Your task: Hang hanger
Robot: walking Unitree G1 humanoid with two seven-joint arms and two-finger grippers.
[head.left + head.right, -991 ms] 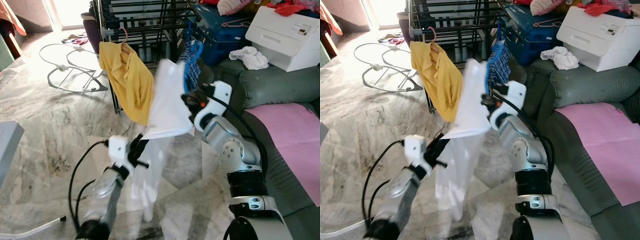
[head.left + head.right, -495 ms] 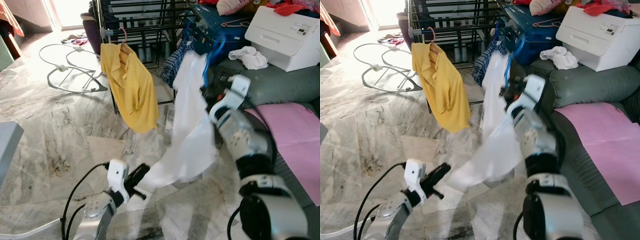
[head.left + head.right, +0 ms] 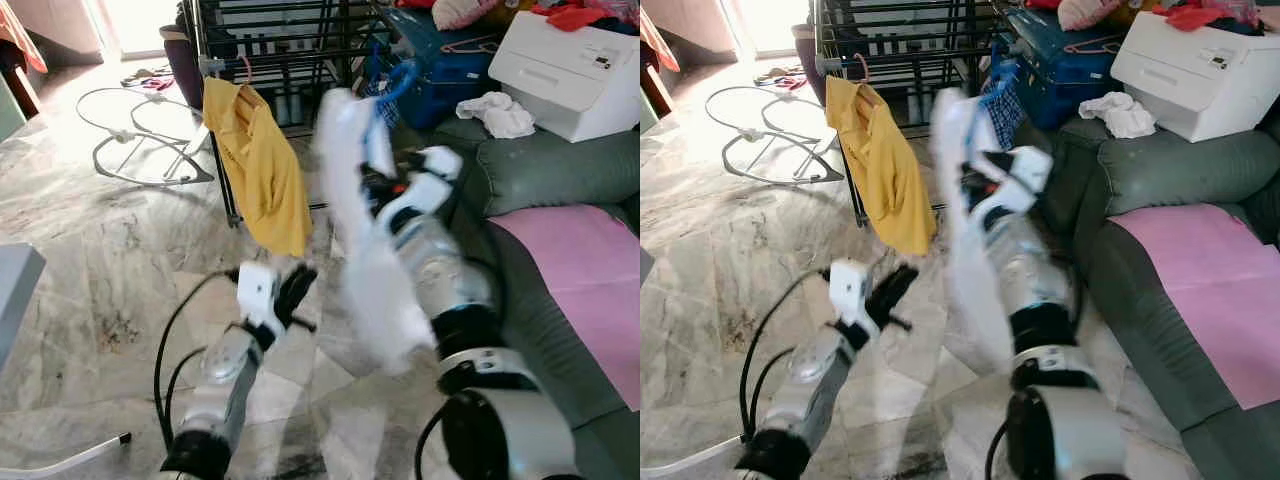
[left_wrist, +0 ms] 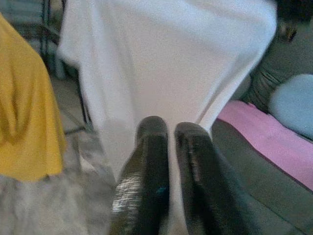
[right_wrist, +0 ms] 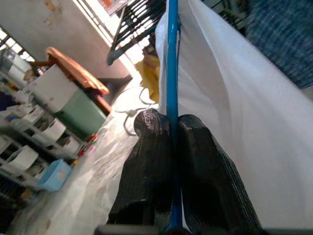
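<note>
Black drying rack (image 3: 290, 45) ahead, yellow shirt (image 3: 262, 165) already hung at its near rail. White shirt (image 3: 365, 240) on blue hanger (image 5: 171, 63), held high near rack. Right gripper (image 5: 172, 128) clamped on hanger's bar. Left gripper (image 4: 166, 129) closed, empty, just before the shirt. Judgement: lift hook above rail beside yellow shirt, keep bar level, lower until seated before letting go.

Smooth glossy blue hanger (image 5: 172, 54) against soft matt white cloth shirt (image 4: 166, 73); polished veined marble floor (image 3: 90, 240).
</note>
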